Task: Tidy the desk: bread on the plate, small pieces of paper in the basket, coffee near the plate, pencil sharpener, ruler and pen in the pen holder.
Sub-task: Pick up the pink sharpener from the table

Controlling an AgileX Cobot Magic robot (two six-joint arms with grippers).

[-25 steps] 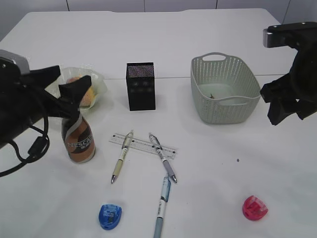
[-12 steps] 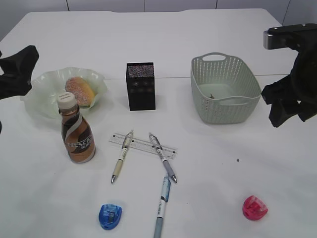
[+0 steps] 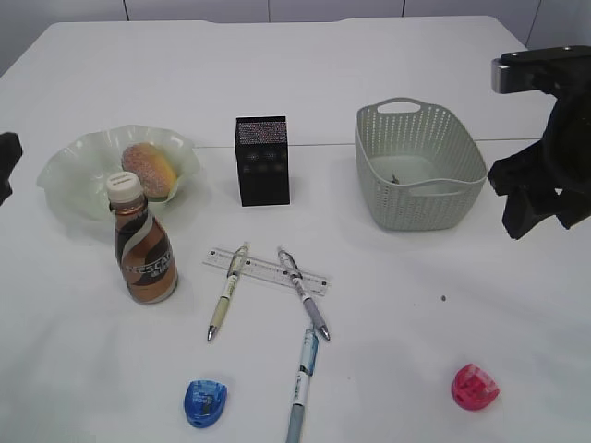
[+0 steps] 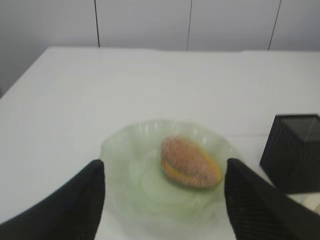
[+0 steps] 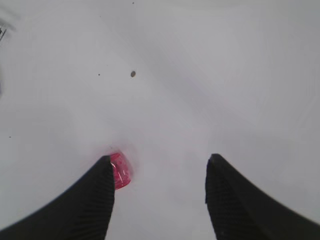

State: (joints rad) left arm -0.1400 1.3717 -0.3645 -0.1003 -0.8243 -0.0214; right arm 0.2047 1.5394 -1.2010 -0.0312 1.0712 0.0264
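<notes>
The bread [image 3: 148, 170] lies on the pale-green plate [image 3: 69, 180]. The coffee bottle [image 3: 145, 254] stands upright just in front of the plate. My left gripper [image 4: 162, 200] is open and empty, hovering short of the plate [image 4: 130, 175] and bread [image 4: 190, 162]. My right gripper [image 5: 160, 200] is open and empty above the bare desk, with the pink sharpener [image 5: 120, 171] beside its left finger. The black pen holder [image 3: 262, 160] stands mid-table. The ruler [image 3: 268, 269], three pens [image 3: 303, 292] and a blue sharpener [image 3: 205, 402] lie in front. A paper scrap [image 3: 395, 178] lies in the basket [image 3: 420, 208].
The pink sharpener [image 3: 475, 387] lies at the front right of the desk [image 3: 397, 305]. The right arm [image 3: 540, 185] hangs beside the basket's right end. Only a dark bit of the left arm [image 3: 6, 166] shows at the left edge.
My left arm has moved away from the coffee bottle and drawn back to the left, almost out of the exterior view. The bottle stands alone. The right arm has barely moved.
</notes>
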